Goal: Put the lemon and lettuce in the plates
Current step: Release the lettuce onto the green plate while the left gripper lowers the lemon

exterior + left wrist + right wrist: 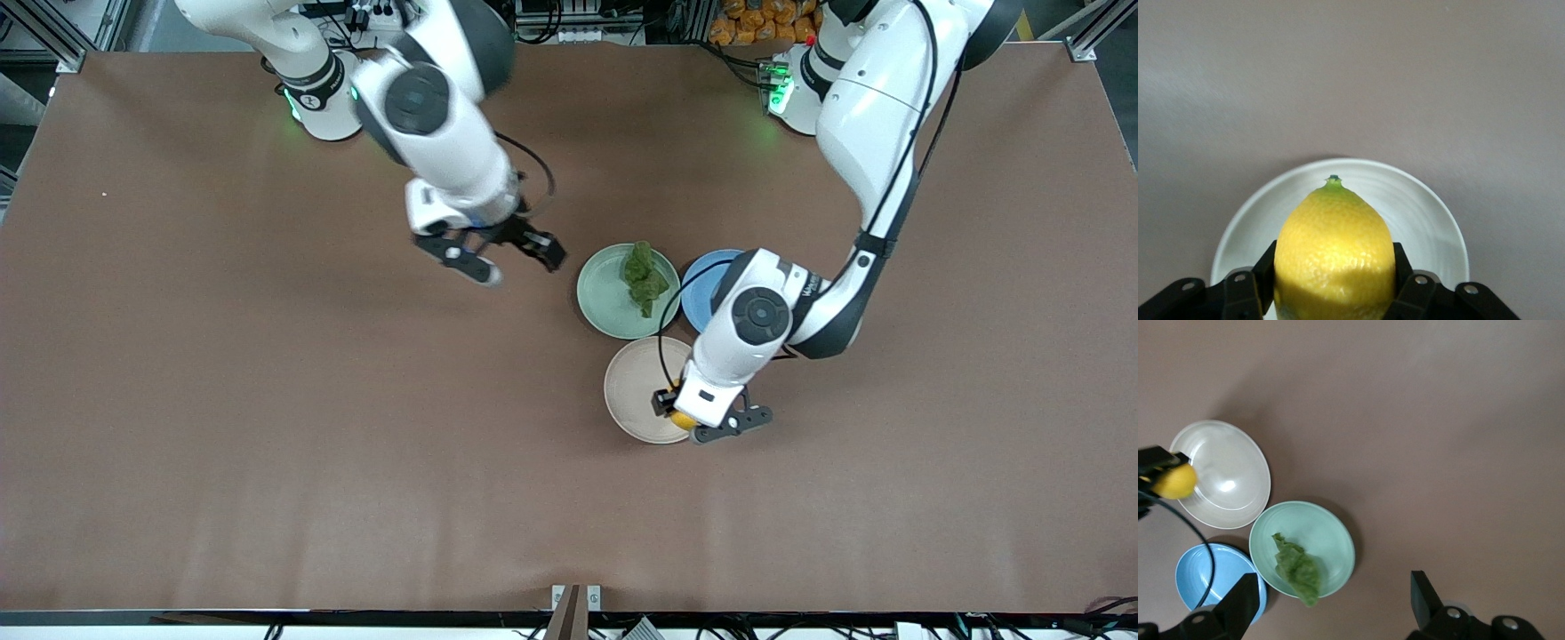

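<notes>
My left gripper (pixel 680 412) is shut on the yellow lemon (pixel 683 419) and holds it just above the beige-cream plate (pixel 633 391), over the part of its rim toward the left arm's end. In the left wrist view the lemon (pixel 1335 257) fills the space between the fingers, with the plate (pixel 1418 207) under it. The dark green lettuce (pixel 645 277) lies in the mint green plate (pixel 603 307), its tip over the rim. My right gripper (pixel 511 260) is open and empty over bare table beside the mint plate (pixel 1328 533); the lettuce (pixel 1298 570) shows there too.
A blue plate (pixel 702 284) sits beside the mint plate, toward the left arm's end, partly under the left arm. The three plates cluster together at mid table. Brown table (pixel 267 400) stretches wide on all sides of them.
</notes>
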Motion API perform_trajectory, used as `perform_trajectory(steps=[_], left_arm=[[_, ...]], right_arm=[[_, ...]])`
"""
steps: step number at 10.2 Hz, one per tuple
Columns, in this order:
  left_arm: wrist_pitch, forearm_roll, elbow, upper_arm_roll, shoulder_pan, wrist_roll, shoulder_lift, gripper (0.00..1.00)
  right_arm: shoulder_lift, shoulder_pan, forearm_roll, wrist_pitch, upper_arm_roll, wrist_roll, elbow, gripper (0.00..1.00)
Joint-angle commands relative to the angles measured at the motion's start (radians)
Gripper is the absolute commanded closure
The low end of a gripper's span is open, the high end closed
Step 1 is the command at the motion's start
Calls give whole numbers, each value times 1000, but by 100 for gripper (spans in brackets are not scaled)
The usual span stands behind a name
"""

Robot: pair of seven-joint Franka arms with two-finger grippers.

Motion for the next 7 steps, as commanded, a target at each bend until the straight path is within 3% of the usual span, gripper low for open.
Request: perform_trajectory(steps=[1, 2, 5, 7], left_arm=[[0, 32, -6, 20, -30, -82, -12, 47], [-9, 65, -14, 26, -42, -82, -10, 0], [-22, 112, -14, 26, -36, -82, -13, 0], [-22, 113, -11, 32, 13, -59, -37, 0]], right_arm=[[-115, -136, -4, -102, 58, -137, -40, 0], [-150, -182, 2, -143, 58, -211, -41, 0], [-252, -314, 38, -267, 55, -461, -43, 0], [-304, -356, 27, -315, 17, -608, -41, 0]])
